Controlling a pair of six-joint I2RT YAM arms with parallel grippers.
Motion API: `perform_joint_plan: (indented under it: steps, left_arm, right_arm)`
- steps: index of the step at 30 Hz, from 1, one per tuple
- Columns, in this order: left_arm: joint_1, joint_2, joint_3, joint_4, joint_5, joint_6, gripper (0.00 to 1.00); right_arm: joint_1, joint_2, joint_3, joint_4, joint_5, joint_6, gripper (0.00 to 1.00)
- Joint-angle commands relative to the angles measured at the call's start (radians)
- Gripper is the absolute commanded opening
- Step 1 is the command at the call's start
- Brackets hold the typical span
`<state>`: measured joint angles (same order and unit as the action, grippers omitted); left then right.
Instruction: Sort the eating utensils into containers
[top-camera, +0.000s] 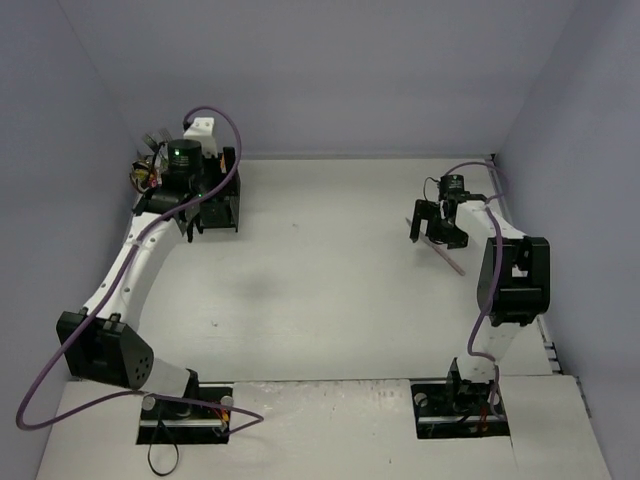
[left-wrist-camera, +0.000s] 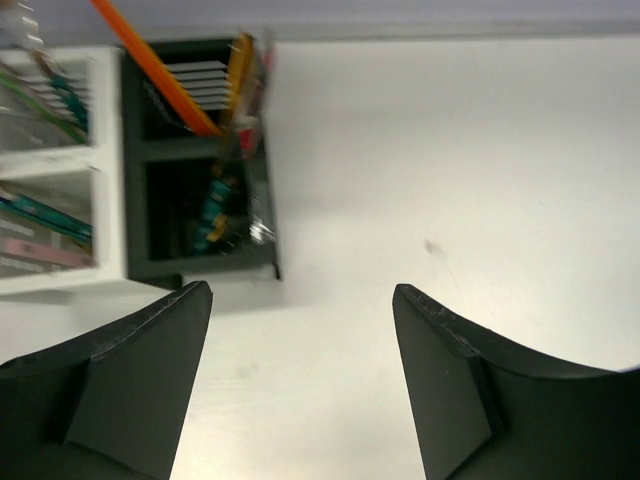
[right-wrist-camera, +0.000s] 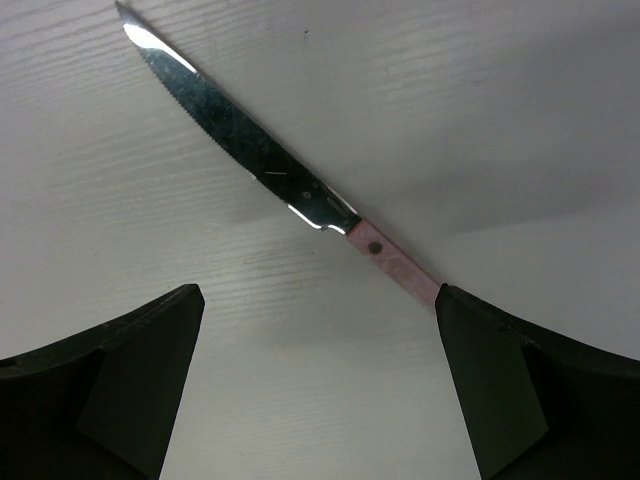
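A knife with a silver blade and pink handle (right-wrist-camera: 300, 190) lies flat on the white table; it also shows in the top view (top-camera: 447, 258). My right gripper (right-wrist-camera: 318, 305) is open just above it, the handle's end passing under the right fingertip (right-wrist-camera: 470, 330). The black caddy (left-wrist-camera: 200, 170) holds an orange-red chopstick (left-wrist-camera: 160, 70), a gold piece and teal-patterned handles. The white caddy (left-wrist-camera: 60, 170) beside it holds teal and pink utensils. My left gripper (left-wrist-camera: 300, 300) is open and empty, close in front of the black caddy. In the top view the left arm (top-camera: 185, 170) covers most of both caddies.
Grey-blue walls enclose the table on three sides. The caddies stand at the far left near the back wall (top-camera: 215, 200). The right arm's base (top-camera: 465, 405) and left arm's base (top-camera: 185, 410) sit at the near edge.
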<state>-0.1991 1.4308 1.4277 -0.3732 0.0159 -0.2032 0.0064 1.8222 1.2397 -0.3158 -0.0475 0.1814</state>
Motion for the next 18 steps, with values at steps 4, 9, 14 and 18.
perform_joint_plan:
  steps: [4,9,14,18]
  left_arm:
    - [-0.079,-0.106,-0.091,-0.024,0.082,-0.059,0.71]
    - [-0.085,-0.129,-0.129,-0.023,0.091,-0.067,0.71]
    - [-0.089,-0.128,-0.122,-0.018,0.104,-0.076,0.71]
    - [-0.097,-0.114,-0.106,-0.016,0.109,-0.078,0.71]
  right_arm:
    - [-0.058,0.069,0.084,-0.027,-0.024,-0.054,1.0]
    - [-0.063,0.108,0.07,-0.033,-0.059,-0.061,1.0]
    - [-0.054,0.09,0.018,-0.045,-0.07,-0.035,0.95]
    - [-0.022,0.061,-0.037,-0.087,-0.069,0.005,0.87]
